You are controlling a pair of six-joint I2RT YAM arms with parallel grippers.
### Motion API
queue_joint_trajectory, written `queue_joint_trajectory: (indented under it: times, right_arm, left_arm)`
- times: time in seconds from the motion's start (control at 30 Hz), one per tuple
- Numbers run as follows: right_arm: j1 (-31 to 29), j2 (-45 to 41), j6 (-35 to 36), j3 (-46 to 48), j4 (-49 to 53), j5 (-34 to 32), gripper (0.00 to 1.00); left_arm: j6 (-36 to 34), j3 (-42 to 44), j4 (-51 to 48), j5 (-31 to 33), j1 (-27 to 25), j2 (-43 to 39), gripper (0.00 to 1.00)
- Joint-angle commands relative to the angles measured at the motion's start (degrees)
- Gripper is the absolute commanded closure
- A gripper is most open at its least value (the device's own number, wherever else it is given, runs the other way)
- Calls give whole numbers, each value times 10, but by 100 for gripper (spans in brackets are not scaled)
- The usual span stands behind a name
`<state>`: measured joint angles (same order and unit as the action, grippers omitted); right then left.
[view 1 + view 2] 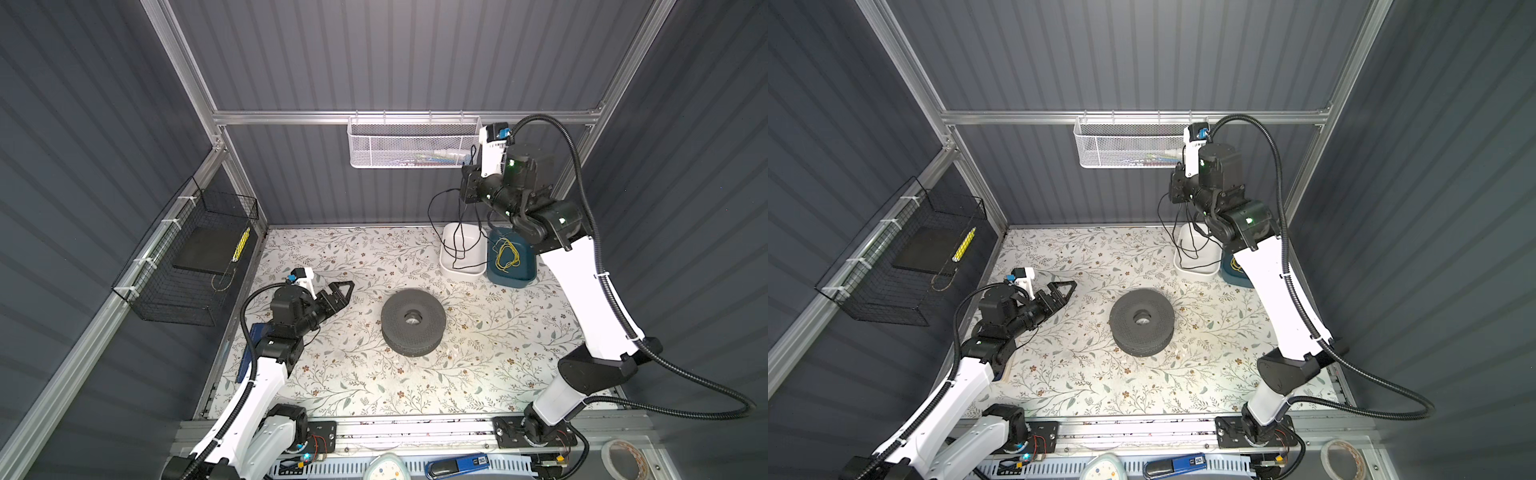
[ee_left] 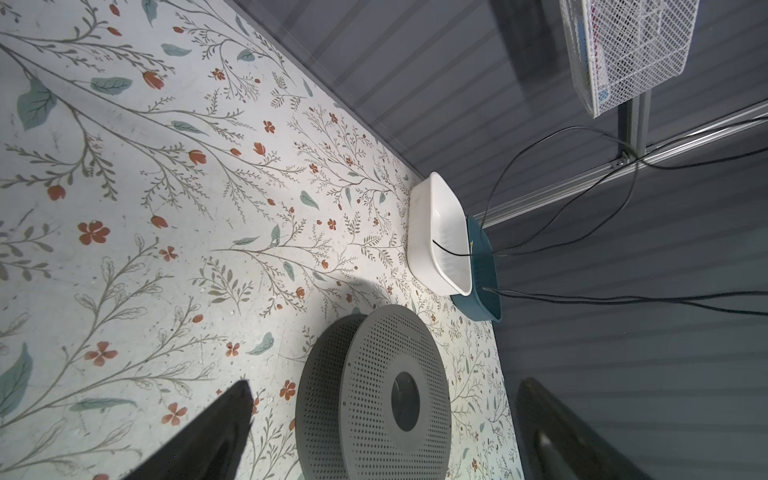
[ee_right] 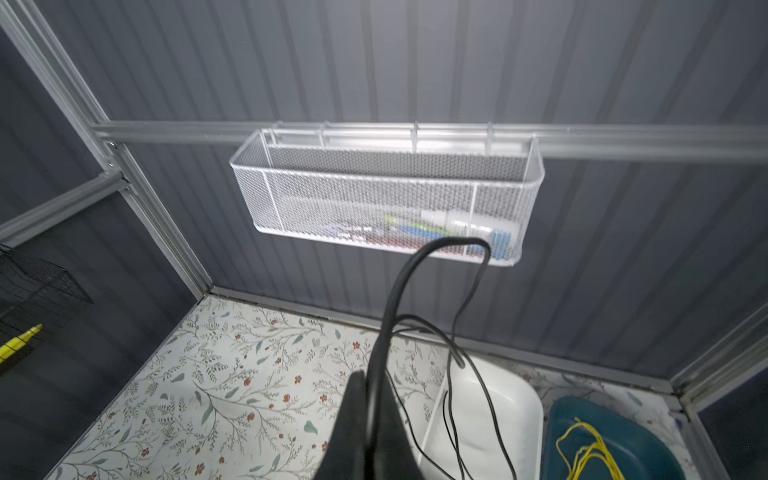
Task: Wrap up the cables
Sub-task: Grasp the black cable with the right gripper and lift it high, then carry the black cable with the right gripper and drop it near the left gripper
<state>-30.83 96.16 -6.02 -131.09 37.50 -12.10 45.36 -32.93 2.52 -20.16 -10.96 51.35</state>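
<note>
R gripper (image 3: pixel 370 386) is clamped tight on the black cable (image 3: pixel 399 286), up high near the back wall. From the tips the cord arcs upward, then drops in loose loops below the gripper into the white bin (image 1: pixel 463 270). The teal bin (image 1: pixel 515 279) w/ yellow wire (image 1: pixel 507 254) is just beside that one, below and off to the side of R. L gripper (image 1: pixel 348 293) is spread wide, holding nothing, low over the table (image 1: pixel 332 374). I see the grey spool (image 1: pixel 413 322) lying flat ahead of its fingers (image 2: pixel 232 419), apart from them.
</note>
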Motion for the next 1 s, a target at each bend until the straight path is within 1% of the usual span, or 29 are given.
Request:
queue_joint_trajectory:
  times: [0.0, 0.1, 0.2, 0.33, 0.53, 0.6, 0.7, 0.77, 0.83, 0.87, 0.9, 0.93, 0.97]
  right_arm:
    - [-25, 5, 50, -56, 7, -43, 100]
    - [-48, 9, 62, -97, 1, -39, 100]
    - [-73, 4, 59, -115, -10, -7, 100]
    - [-115, 4, 41, -115, -24, 64, 100]
    - [-146, 58, -39, -104, 14, 194, 100]
    - [-154, 63, -55, -72, 17, 236, 100]
    - [-156, 43, -78, 16, -18, 265, 94]
    - [-156, 26, -90, 82, -48, 273, 91]
    - [-155, 15, -99, 127, -60, 272, 87]
    - [-155, 11, -99, 147, -63, 270, 84]
    - [-154, 9, -101, 166, -67, 266, 78]
    - [-152, 7, -104, 182, -69, 266, 74]
    - [-149, 4, -109, 198, -74, 271, 73]
  left_arm:
    - [-20, -19, -10, -10, -3, -12, 1]
    - [-20, -20, -4, -12, -3, -10, 1]
    - [-19, -21, -1, -14, -3, -6, 1]
    - [-19, -18, 8, -15, -3, -4, 1]
    - [-37, -34, -16, 8, -3, -24, 1]
    - [-48, -43, -37, 41, -3, -36, 0]
    - [-62, -48, -48, 61, -2, -53, 1]
    - [-65, -45, -31, 56, -2, -56, 1]
    - [-64, -38, -14, 51, -2, -51, 1]
    - [-63, -36, -7, 51, -2, -45, 1]
    - [-62, -31, 2, 48, -2, -40, 1]
    - [-62, -27, 14, 40, -2, -35, 1]
    - [-57, -21, 28, 33, -2, -28, 1]
